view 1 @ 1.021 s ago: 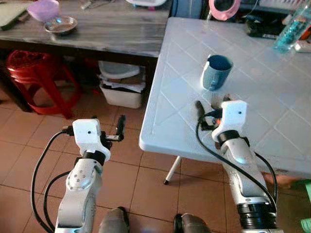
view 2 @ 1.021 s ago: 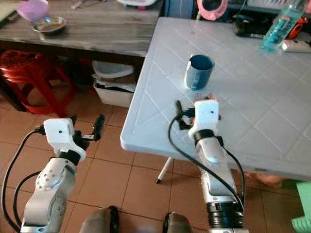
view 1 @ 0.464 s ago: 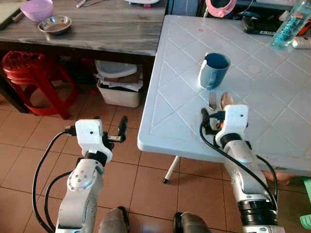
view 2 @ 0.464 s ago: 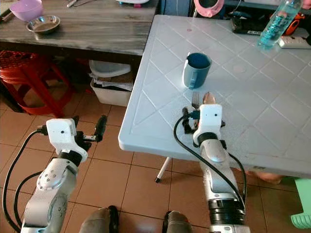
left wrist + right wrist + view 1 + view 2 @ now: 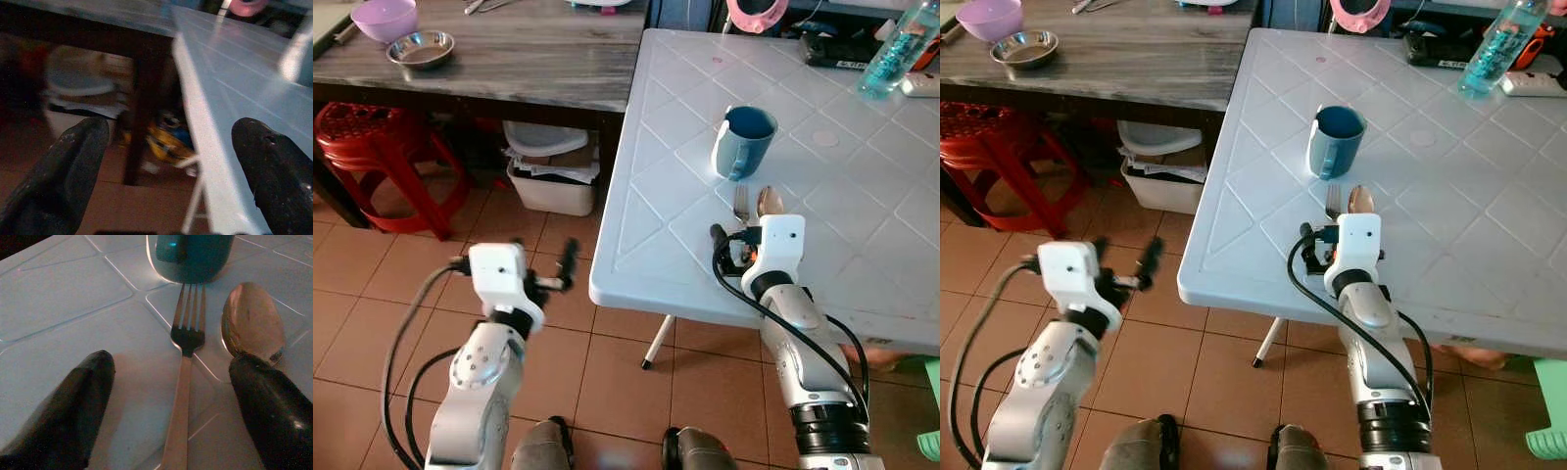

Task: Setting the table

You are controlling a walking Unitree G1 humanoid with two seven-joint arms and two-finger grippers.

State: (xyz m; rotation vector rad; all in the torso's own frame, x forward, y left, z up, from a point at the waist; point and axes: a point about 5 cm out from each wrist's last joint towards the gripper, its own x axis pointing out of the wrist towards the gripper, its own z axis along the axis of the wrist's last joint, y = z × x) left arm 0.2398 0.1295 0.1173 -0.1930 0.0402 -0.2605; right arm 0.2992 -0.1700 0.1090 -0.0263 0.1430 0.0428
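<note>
Terracotta floor tiles [image 5: 372,294] run under two tables: a dark wood-grain surface [image 5: 529,59] at the back left and a white plastic surface [image 5: 862,196] with a diamond-grid pattern on the right. Under the dark one stand a red stool [image 5: 382,147] and a white bin [image 5: 553,181] stuffed with paper.

On the dark surface sit a purple bowl [image 5: 386,18] and, just beside it, a steel bowl [image 5: 421,47]. At the far end of the white surface a clear blue bottle [image 5: 899,49] stands near a black object [image 5: 837,51].

Both silver arms reach forward. The left gripper [image 5: 566,269] hangs over the floor, off the white surface's near corner, its fingers [image 5: 63,171] spread wide with nothing between them. The right gripper [image 5: 732,250] rests low over the white surface near its front edge; its fingers [image 5: 73,411] are also spread wide and hold nothing.

A blue mug [image 5: 744,142] stands upright on the white surface, handle toward the robot. Just on the robot's side of the mug lie a fork [image 5: 185,377] and a spoon [image 5: 252,323], side by side, the fork on the left, tines pointing at the mug. The fork's handle runs back between the right fingers without touching them, while the spoon's bowl lies just ahead of the right-hand finger.
</note>
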